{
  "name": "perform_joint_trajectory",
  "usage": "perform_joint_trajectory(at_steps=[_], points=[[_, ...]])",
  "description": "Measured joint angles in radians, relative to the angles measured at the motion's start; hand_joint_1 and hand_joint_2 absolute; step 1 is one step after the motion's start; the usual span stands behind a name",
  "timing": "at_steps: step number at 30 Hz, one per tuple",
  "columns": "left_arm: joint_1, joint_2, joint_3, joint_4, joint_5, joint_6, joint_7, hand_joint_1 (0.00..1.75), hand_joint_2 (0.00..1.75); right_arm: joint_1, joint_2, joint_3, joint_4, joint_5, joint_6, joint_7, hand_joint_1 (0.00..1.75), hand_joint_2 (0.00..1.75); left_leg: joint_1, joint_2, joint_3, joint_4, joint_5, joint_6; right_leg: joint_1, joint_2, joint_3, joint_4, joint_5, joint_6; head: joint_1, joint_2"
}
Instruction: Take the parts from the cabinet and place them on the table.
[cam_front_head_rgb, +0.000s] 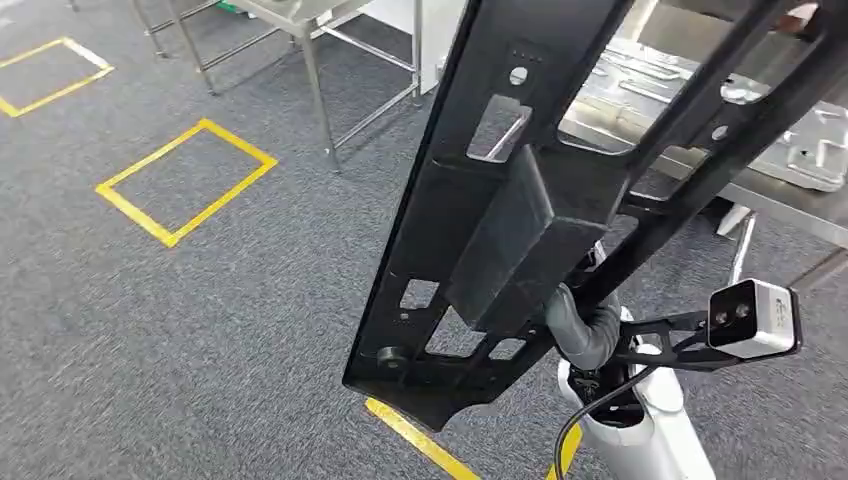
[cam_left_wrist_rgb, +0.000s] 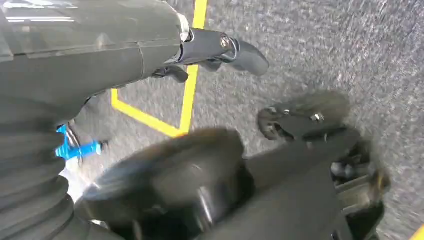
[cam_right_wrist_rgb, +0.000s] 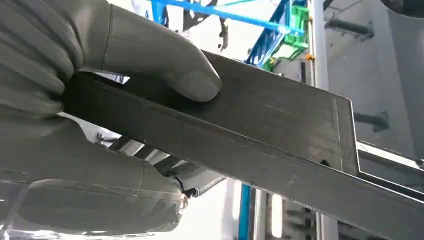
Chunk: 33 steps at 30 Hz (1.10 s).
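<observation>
Grey carpet floor (cam_front_head_rgb: 200, 300) all around, marked with yellow tape squares (cam_front_head_rgb: 186, 180) and a second square (cam_front_head_rgb: 50, 75) further off, plus a yellow line (cam_front_head_rgb: 420, 440) running under the held piece. Steel-legged frame (cam_front_head_rgb: 320, 70) standing at the far side of the carpet. Off to the right, a metal worktop (cam_front_head_rgb: 790, 205) carrying pale pressed-metal panels (cam_front_head_rgb: 800, 150) laid flat.

Held up in the air, tilted and slanting across the head view: a long black part (cam_front_head_rgb: 520, 190), a flat frame with cut-out windows, round holes and a raised rectangular block at its middle, its lower end hanging above the yellow line, well clear of the worktop surface though its upper end reaches across in front of it. Gripped from below by the right hand (cam_front_head_rgb: 583, 330), grey thumb (cam_right_wrist_rgb: 165, 65) pressed flat on one face of the part's bar (cam_right_wrist_rgb: 260, 135) and the rest of the hand wrapped under it. Blue and green racking (cam_right_wrist_rgb: 280, 30) blurred behind.

Left hand (cam_left_wrist_rgb: 220, 50) hanging over the carpet beside another yellow corner (cam_left_wrist_rgb: 165, 120), dark fingers spread open, grasping nothing that can be seen
</observation>
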Motion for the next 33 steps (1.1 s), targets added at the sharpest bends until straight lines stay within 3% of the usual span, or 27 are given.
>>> perform_joint_trajectory(at_steps=[3,4,5,6,8,9,10,11,12,13,14,15,16,19,20,21,23,24,25,26,27,28,29,30,31,33], points=[[-0.002,0.001,0.000,0.000,0.000,0.000,0.000,0.00,1.75,0.009,0.000,0.000,0.000,0.000,0.000,-0.001,1.66,1.75,-0.007,0.017,0.000,0.000,0.003,0.013,-0.010,0.023,-0.009,-0.004,0.008,0.021,0.000,0.000],[-0.003,-0.002,0.000,0.000,0.000,0.000,0.000,0.00,1.75,0.010,0.000,0.000,0.000,0.000,0.000,-0.002,1.66,1.75,-0.001,0.027,0.003,-0.010,0.009,0.022,-0.007,0.028,-0.011,-0.005,0.008,0.029,0.000,0.000],[-0.005,-0.001,0.000,0.000,0.000,0.000,0.000,0.00,1.75,0.013,0.000,-0.001,0.000,0.000,0.003,-0.003,1.66,1.75,0.001,0.039,0.006,-0.015,0.014,0.029,-0.010,-0.008,-0.013,0.009,-0.001,0.030,0.000,0.000],[-0.005,-0.002,0.000,0.000,0.000,-0.001,0.000,0.00,1.75,0.011,0.000,-0.001,0.000,0.000,0.005,-0.006,1.66,1.75,0.001,0.048,0.007,-0.017,0.014,0.034,-0.007,-0.049,-0.033,0.049,-0.032,0.036,0.000,0.000],[-0.001,-0.001,0.000,0.000,-0.003,-0.003,0.002,0.00,1.75,0.016,0.000,-0.001,0.000,0.000,0.008,-0.010,1.66,1.75,-0.003,0.069,0.006,-0.017,0.012,0.038,-0.011,-0.072,-0.110,0.208,-0.110,0.047,0.000,0.000],[0.001,-0.001,0.000,0.000,-0.003,-0.003,0.003,0.00,1.75,0.019,0.000,-0.001,0.000,0.000,0.010,-0.011,1.66,1.75,-0.004,0.081,0.005,-0.017,0.011,0.039,-0.014,-0.073,-0.144,0.275,-0.132,0.051,0.000,0.000],[0.002,-0.001,0.000,0.000,-0.005,-0.003,0.005,0.00,1.75,0.022,0.000,-0.001,0.002,0.000,0.012,-0.012,1.66,1.75,-0.004,0.092,0.005,-0.017,0.010,0.038,-0.016,-0.074,-0.160,0.305,-0.131,0.053,0.000,0.000],[0.002,-0.001,0.000,0.000,-0.007,-0.003,0.007,0.00,1.75,0.025,0.000,-0.001,0.002,0.000,0.014,-0.012,1.66,1.75,-0.004,0.100,0.006,-0.017,0.009,0.037,-0.016,-0.077,-0.150,0.286,-0.109,0.054,0.000,0.000],[0.001,-0.001,-0.001,0.000,-0.008,-0.003,0.008,0.00,1.75,0.025,0.000,-0.002,0.002,0.000,0.016,-0.012,1.66,1.75,-0.004,0.109,0.008,-0.016,0.007,0.035,-0.017,-0.080,-0.120,0.227,-0.073,0.054,0.000,0.000],[0.000,-0.001,-0.002,0.000,-0.008,-0.005,0.008,0.00,1.75,0.025,-0.002,-0.003,0.002,0.001,0.018,-0.012,1.66,1.75,-0.004,0.117,0.012,-0.016,0.005,0.033,-0.016,-0.089,-0.071,0.135,-0.029,0.051,0.000,0.000],[0.000,-0.002,-0.003,0.000,-0.009,-0.006,0.009,0.00,1.75,0.025,-0.002,-0.003,0.002,0.001,0.019,-0.013,1.66,1.75,-0.004,0.124,0.017,-0.016,0.002,0.029,-0.013,-0.114,-0.016,0.036,0.009,0.045,0.000,0.000],[0.000,-0.002,-0.003,0.000,-0.009,-0.006,0.009,0.00,1.75,0.024,-0.002,-0.005,0.002,0.001,0.019,-0.014,1.66,1.75,-0.012,0.130,0.018,-0.015,-0.002,0.022,-0.002,-0.146,0.003,-0.007,-0.004,0.036,0.000,0.000],[-0.001,-0.002,-0.003,0.000,-0.009,-0.006,0.009,0.00,1.75,0.025,-0.002,-0.005,0.002,0.002,0.020,-0.015,1.66,1.75,-0.013,0.134,0.018,-0.013,-0.004,0.018,-0.001,-0.131,0.000,-0.007,0.002,0.026,0.000,0.000],[-0.005,-0.002,-0.003,0.000,-0.009,-0.006,0.009,0.00,1.75,0.032,-0.005,-0.007,0.002,0.003,0.020,-0.018,1.66,1.75,-0.014,0.159,0.027,-0.017,-0.011,0.002,0.000,-0.105,-0.001,-0.009,0.001,0.010,0.000,0.000],[-0.007,-0.001,-0.004,0.000,-0.009,-0.005,0.009,0.00,1.75,0.034,-0.005,-0.008,0.002,0.003,0.020,-0.019,1.66,1.75,-0.007,0.141,0.026,-0.006,-0.021,-0.005,-0.009,-0.098,0.005,-0.016,0.005,0.003,0.000,0.000],[-0.007,-0.001,-0.004,0.000,-0.009,-0.005,0.009,0.00,1.75,0.033,-0.006,-0.008,0.002,0.003,0.021,-0.021,1.66,1.75,-0.007,0.109,0.012,0.030,-0.046,-0.008,-0.010,-0.091,0.006,-0.017,0.005,-0.003,0.000,0.000],[-0.006,-0.001,-0.004,0.000,-0.010,-0.006,0.009,0.00,1.75,0.036,-0.006,-0.008,0.002,0.003,0.023,-0.023,1.66,1.75,-0.005,0.081,-0.065,0.191,-0.127,-0.013,-0.009,-0.076,0.005,-0.016,0.005,-0.009,0.000,0.000],[-0.005,-0.001,-0.003,0.000,-0.009,-0.006,0.009,0.00,1.75,0.037,-0.006,-0.008,0.003,0.005,0.026,-0.023,1.66,1.75,-0.005,0.077,-0.104,0.265,-0.154,-0.015,-0.008,-0.068,0.004,-0.015,0.004,-0.010,0.000,0.000],[-0.007,-0.001,-0.003,0.000,-0.009,-0.006,0.011,0.00,1.75,0.039,-0.006,-0.008,0.003,0.005,0.029,-0.024,1.66,1.75,-0.005,0.077,-0.128,0.309,-0.157,-0.016,-0.007,-0.058,0.004,-0.015,0.004,-0.010,0.000,0.000],[-0.011,-0.001,-0.004,0.000,-0.011,-0.006,0.016,0.00,1.75,0.039,-0.006,-0.008,0.004,0.005,0.032,-0.025,1.66,1.75,-0.005,0.077,-0.126,0.299,-0.136,-0.015,-0.007,-0.050,0.006,-0.014,0.004,-0.010,0.000,0.000],[-0.010,-0.001,-0.004,0.000,-0.013,-0.006,0.018,0.00,1.75,0.039,-0.006,-0.008,0.004,0.006,0.034,-0.025,1.66,1.75,-0.005,0.076,-0.103,0.244,-0.094,-0.013,-0.007,-0.039,0.008,-0.013,0.004,-0.009,0.000,0.000],[-0.009,-0.001,-0.004,0.000,-0.013,-0.006,0.019,0.00,1.75,0.039,-0.006,-0.008,0.004,0.007,0.035,-0.026,1.66,1.75,-0.004,0.072,-0.064,0.156,-0.042,-0.010,-0.007,-0.027,0.011,-0.011,0.002,-0.007,0.000,0.000],[-0.008,0.000,-0.004,0.000,-0.013,-0.005,0.019,0.00,1.75,0.039,-0.006,-0.008,0.004,0.008,0.035,-0.026,1.66,1.75,-0.003,0.054,-0.026,0.071,0.002,-0.006,-0.007,-0.018,0.012,-0.009,0.001,-0.004,0.000,0.000],[-0.004,0.002,-0.004,0.000,-0.013,-0.005,0.021,0.00,1.75,0.039,-0.006,-0.008,0.005,0.009,0.035,-0.026,1.66,1.75,-0.002,0.012,-0.002,0.016,0.004,0.002,-0.008,-0.009,0.009,-0.007,-0.001,-0.001,0.000,0.000],[-0.002,0.003,-0.004,0.000,-0.013,-0.003,0.021,0.00,1.75,0.037,-0.006,-0.008,0.005,0.010,0.035,-0.026,1.66,1.75,0.000,0.009,0.005,-0.008,0.001,0.003,-0.004,0.002,0.001,0.000,-0.001,0.006,0.000,0.000],[-0.002,0.003,-0.004,0.000,-0.013,-0.001,0.026,0.00,1.75,0.040,-0.006,-0.008,0.005,0.011,0.037,-0.023,1.66,1.75,-0.005,0.020,-0.002,0.001,0.003,0.011,-0.010,0.014,-0.007,-0.005,0.007,0.021,0.000,0.000]])
